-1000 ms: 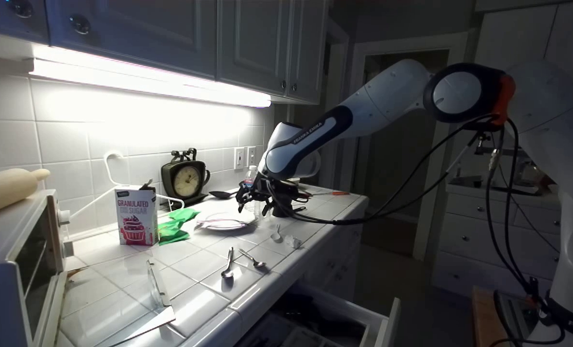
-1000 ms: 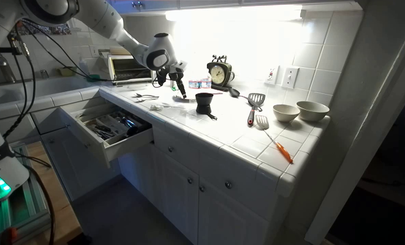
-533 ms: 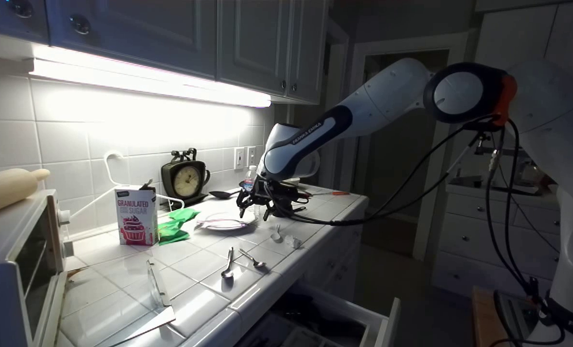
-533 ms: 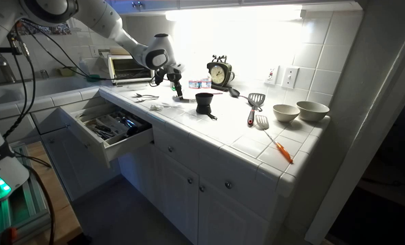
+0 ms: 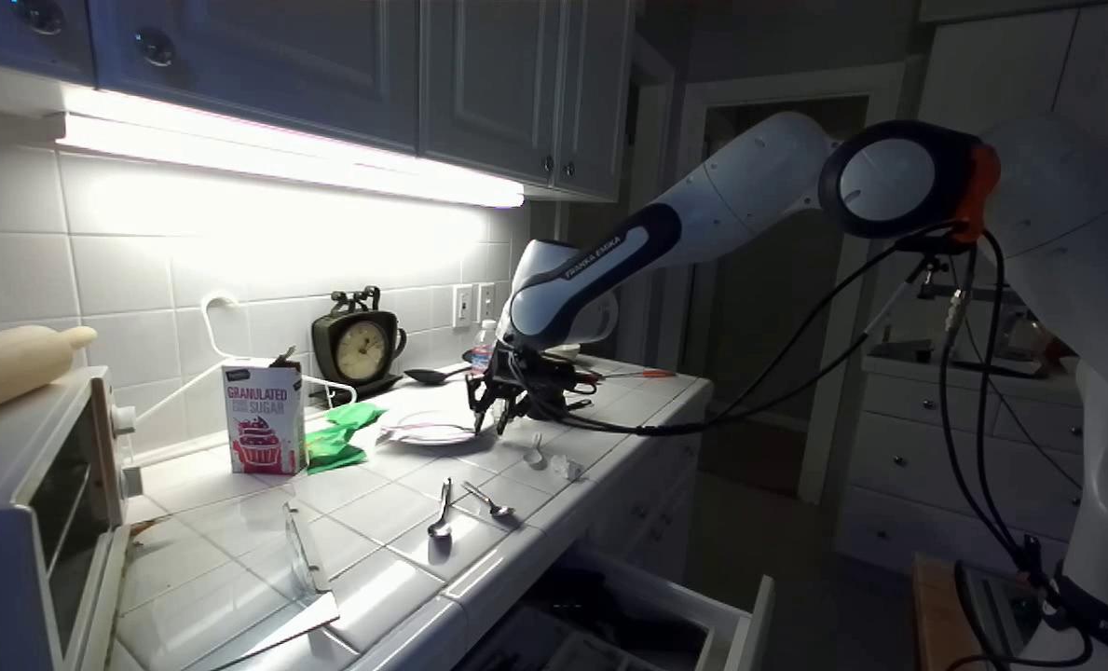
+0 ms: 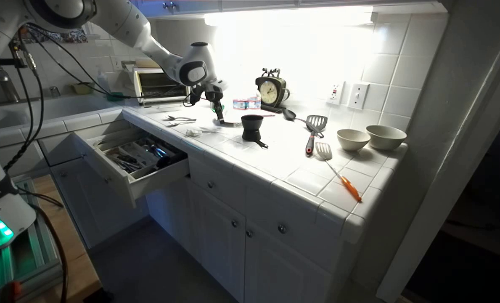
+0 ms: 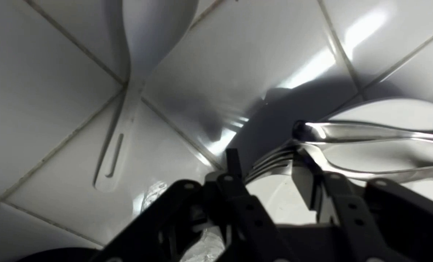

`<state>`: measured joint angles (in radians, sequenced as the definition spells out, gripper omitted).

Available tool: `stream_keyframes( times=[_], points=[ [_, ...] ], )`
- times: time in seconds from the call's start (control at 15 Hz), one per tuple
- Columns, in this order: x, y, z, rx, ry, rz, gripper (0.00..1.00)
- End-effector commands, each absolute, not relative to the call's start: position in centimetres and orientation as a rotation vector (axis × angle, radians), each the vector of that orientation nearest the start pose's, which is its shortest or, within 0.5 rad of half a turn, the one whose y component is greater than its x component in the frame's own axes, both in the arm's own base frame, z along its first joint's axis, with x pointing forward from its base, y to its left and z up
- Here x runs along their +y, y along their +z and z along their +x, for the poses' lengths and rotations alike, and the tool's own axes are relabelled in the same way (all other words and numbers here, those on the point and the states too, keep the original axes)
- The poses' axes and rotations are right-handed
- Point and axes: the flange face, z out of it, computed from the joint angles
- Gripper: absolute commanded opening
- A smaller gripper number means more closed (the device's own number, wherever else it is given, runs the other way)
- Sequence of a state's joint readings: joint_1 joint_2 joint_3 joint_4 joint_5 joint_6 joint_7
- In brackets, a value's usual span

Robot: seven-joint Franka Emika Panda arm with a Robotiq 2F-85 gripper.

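1. The gripper (image 7: 269, 162) comes in from the bottom of the wrist view with its fingers spread, a clear gap between the tips.
2. A fork (image 7: 277, 164) lies right at the fingertips: its tines show in the gap, and its handle passes behind one finger toward the right edge. Whether either finger touches it, I cannot tell.
3. The fork is shiny silver metal, with slim tines, dark slots between them and a narrow, curving neck.
4. Another silver utensil (image 7: 365, 131) shows just beside it, its dark, rounded end close to the fork's neck; whether the two touch is unclear.
5. White plate (image 7: 289, 203) shows between the fingers, just below the tines. I cannot tell whether the fork rests on it.
6. A white spoon (image 7: 140, 65) lies well apart from the fingers, at the upper left.
7. In an exterior view, a black cup (image 6: 252, 126) stands near the gripper on the tiled counter (image 6: 283, 155).
8. A sugar box (image 5: 265, 419) stands beside a green packet (image 5: 339, 438), across the plate from the gripper.
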<state>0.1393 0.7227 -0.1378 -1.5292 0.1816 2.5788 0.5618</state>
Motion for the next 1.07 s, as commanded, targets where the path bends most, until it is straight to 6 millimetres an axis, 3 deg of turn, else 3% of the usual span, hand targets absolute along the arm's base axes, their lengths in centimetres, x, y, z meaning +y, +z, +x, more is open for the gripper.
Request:
stream_keyframes(
  times=[0.0,0.13,1.0],
  points=[
    [2.0,27.5,74.2,0.988,-0.461,-2.82,0.12],
    [2.0,27.9,74.3,0.997,-0.472,-2.811,0.02],
    [1.8,29.3,75.2,1.056,-0.506,-2.763,0.03]
  ],
)
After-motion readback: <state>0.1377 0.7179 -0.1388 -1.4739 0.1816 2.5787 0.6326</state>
